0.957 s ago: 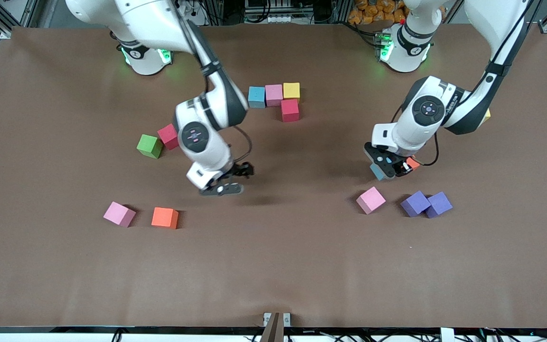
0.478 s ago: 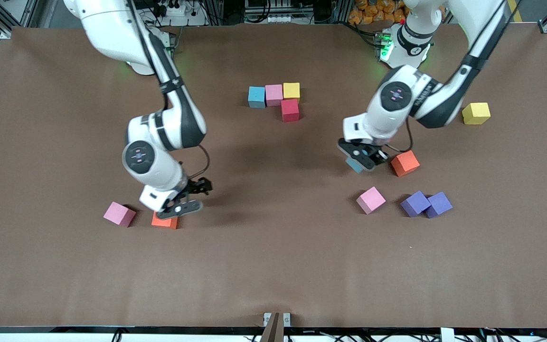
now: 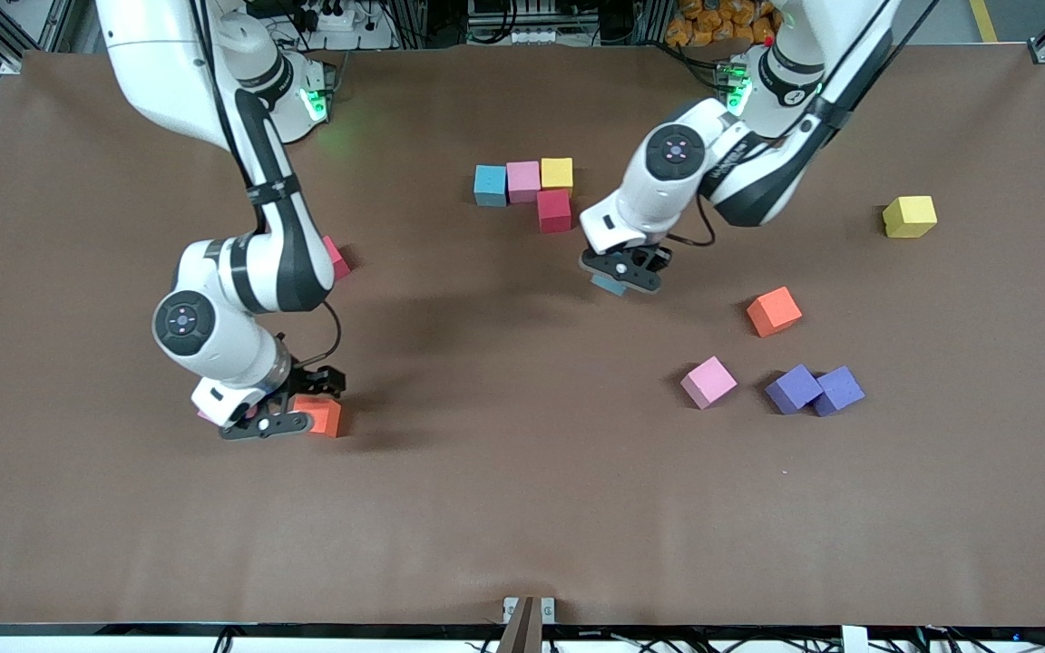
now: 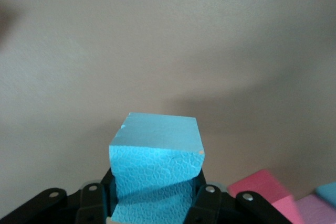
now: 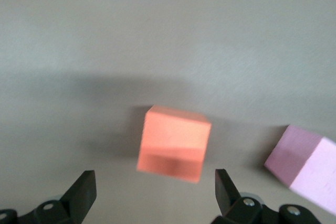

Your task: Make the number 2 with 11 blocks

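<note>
Currently on the table — foam cubes and two grippers

Partial number 2 (image 3: 536, 190): four matte cubes touching, toward the robots' bases near the table's middle. One row of three — light blue cube (image 3: 490, 185), pink cube (image 3: 523, 181), yellow cube (image 3: 557, 173) — with a red cube (image 3: 554, 210) just nearer the front camera, under the pink and yellow ones.

Cubes visible, by colour:
- Light blue, two: one in the row; one carried cube (image 4: 156, 167), clamped between the fingers of the left gripper (image 3: 620, 274), which is up in the air over bare table, beside the red cube toward the left arm's end.
- Pink, three: one in the row; a loose pink cube (image 3: 708, 382) beside the purple pair; a third pink cube (image 5: 304, 167) beside the right gripper, almost wholly hidden in the front view.
- Orange, two: one orange cube (image 3: 774, 311) toward the left arm's end; a second orange cube (image 3: 320, 415) under the right gripper (image 3: 266, 424), whose fingers stand wide apart on either side of it, not touching.
- Red, two: one in the figure; a second red cube (image 3: 336, 258) partly hidden by the right arm.
- Yellow, two: one in the row; a lone yellow cube (image 3: 909, 216) well apart at the left arm's end.
- Purple, two: purple cubes (image 3: 814, 389) touching each other.
</note>
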